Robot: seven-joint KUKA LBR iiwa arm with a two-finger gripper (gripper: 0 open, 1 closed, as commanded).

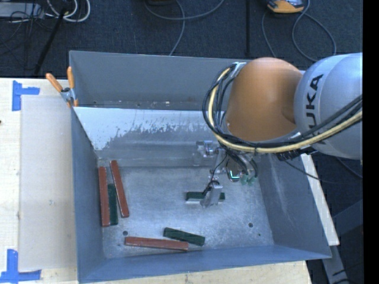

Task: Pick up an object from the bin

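Dark-green flat bar (219,196) centre of scuffed metal bin (148,87), under orange-domed arm (260,99).

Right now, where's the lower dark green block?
Camera view, lower middle of bin: the dark green block lies by a brown stick's right end, below-left of the gripper.

You have free floor in the bin (154,176) along its far wall and at its front right corner. By the left wall, two brown sticks (120,189) and a dark green stick (112,205) lie together. By the front wall lie a long brown stick (156,243) and a dark green block (184,236). The arm (260,99) covers the far right corner.
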